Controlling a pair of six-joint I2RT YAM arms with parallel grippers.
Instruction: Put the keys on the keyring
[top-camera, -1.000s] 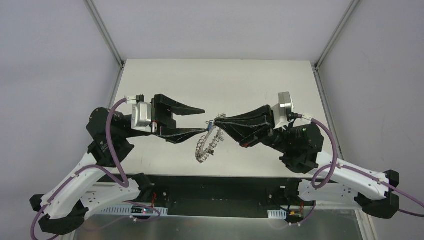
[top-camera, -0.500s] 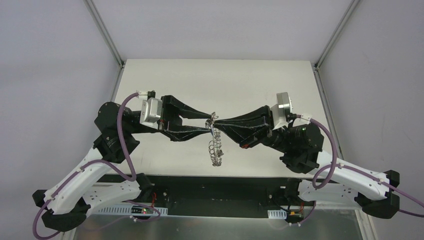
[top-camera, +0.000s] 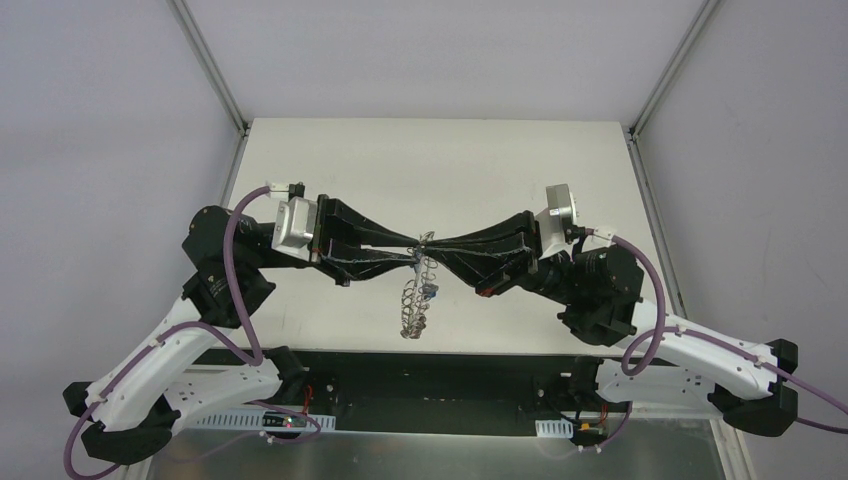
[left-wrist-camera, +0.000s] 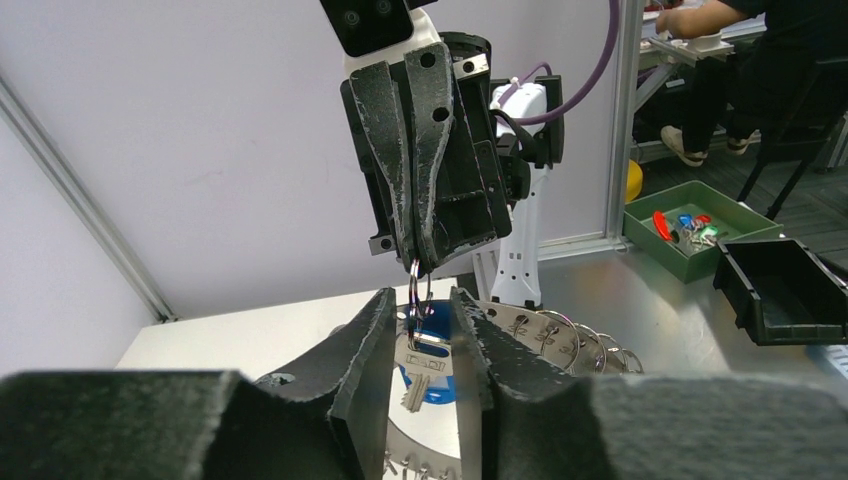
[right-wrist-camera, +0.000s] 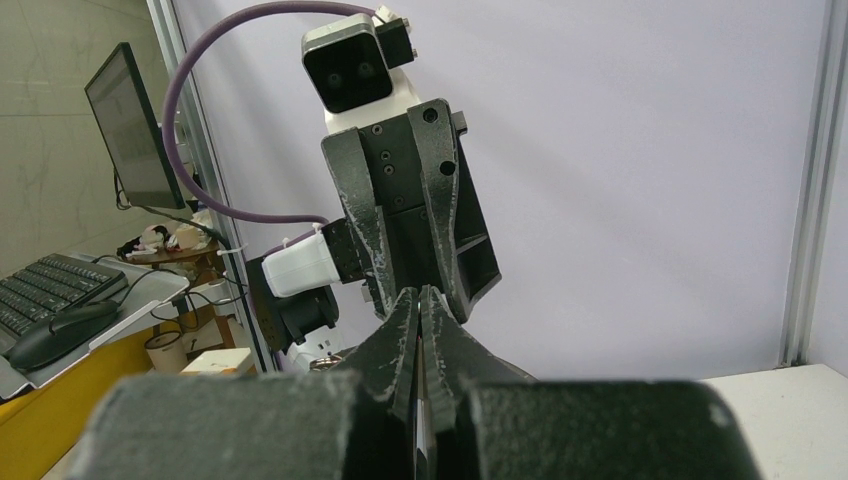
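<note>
Nearest the arm bases, the keyring (top-camera: 413, 305) trails down toward the near edge of the table (top-camera: 330, 160) from the spot where the two arms meet. It's floppy, and I can't tell whether its lower end rests on the surface or just dangles.

A bit farther up, a blue-capped key (left-wrist-camera: 438, 388) hangs off a thin wire loop (left-wrist-camera: 419, 285) of the ring. From the left wrist view it looks threaded on already, but that's a guess.

At the meeting point, the right gripper (left-wrist-camera: 418, 262) is clenched tight on the top of that loop, fingers pressed together. The left gripper (left-wrist-camera: 421, 296) has its fingers parted a little. They sit either side of the loop and key, and as far as I can see they aren't squeezing anything.

What worries me:
- The whole ring seems to hang from one pinch on thin wire. Any twist or tug from the left side could make the wire slide out, and the ring would drop in a heap.
- If the left fingers close now, they may catch the key's blade or cap instead of the loop and push it askew.
- The two sets of fingertips are nearly touching, so a small misjudged approach means finger-on-finger contact.
- The dangling ring can swing and drag the loop off line.
</note>
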